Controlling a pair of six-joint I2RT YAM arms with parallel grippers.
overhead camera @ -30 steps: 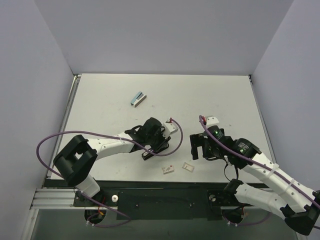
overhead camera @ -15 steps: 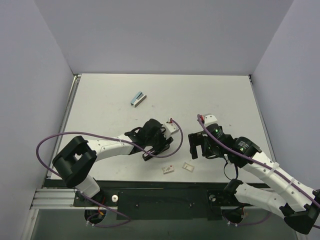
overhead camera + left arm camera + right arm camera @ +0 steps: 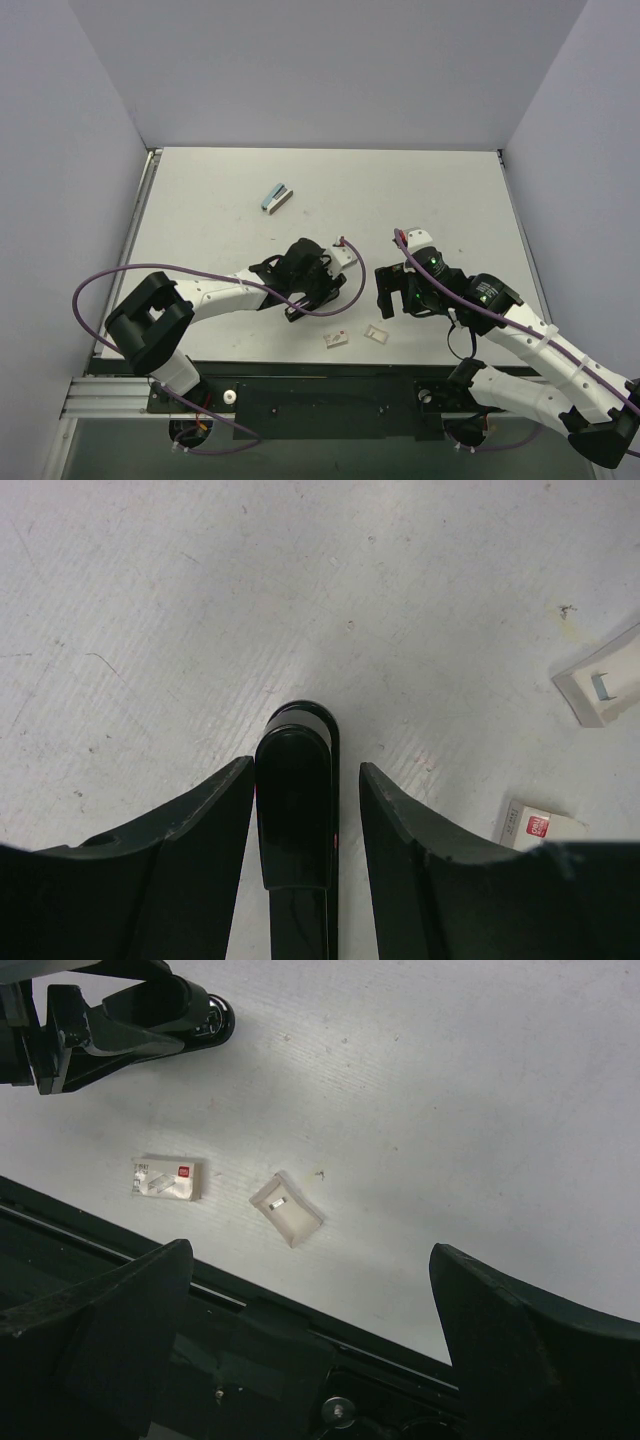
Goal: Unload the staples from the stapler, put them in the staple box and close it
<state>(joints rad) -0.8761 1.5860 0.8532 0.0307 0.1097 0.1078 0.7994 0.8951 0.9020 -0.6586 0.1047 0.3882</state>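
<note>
A small light blue object with a pale grey side lies alone on the far left part of the table, well away from both arms. My left gripper (image 3: 310, 300) is low over the near middle of the table. In the left wrist view the left gripper (image 3: 305, 770) is open. The stapler, glossy black with a rounded end (image 3: 296, 800), lies between its fingers, close to the left one, with a gap on the right. My right gripper (image 3: 385, 292) (image 3: 310, 1260) stands wide open with nothing between its fingers, just right of the left one.
Two white squarish scraps lie near the table's front edge: one with a red label (image 3: 336, 340) (image 3: 167, 1178) and one holding a small metal piece (image 3: 376, 334) (image 3: 287, 1207). The black front rail (image 3: 300, 1340) runs below them. Grey walls enclose the table.
My left jaws have widened around the black stapler. The right gripper has shifted slightly left. The light blue object and the scraps have not moved.
</note>
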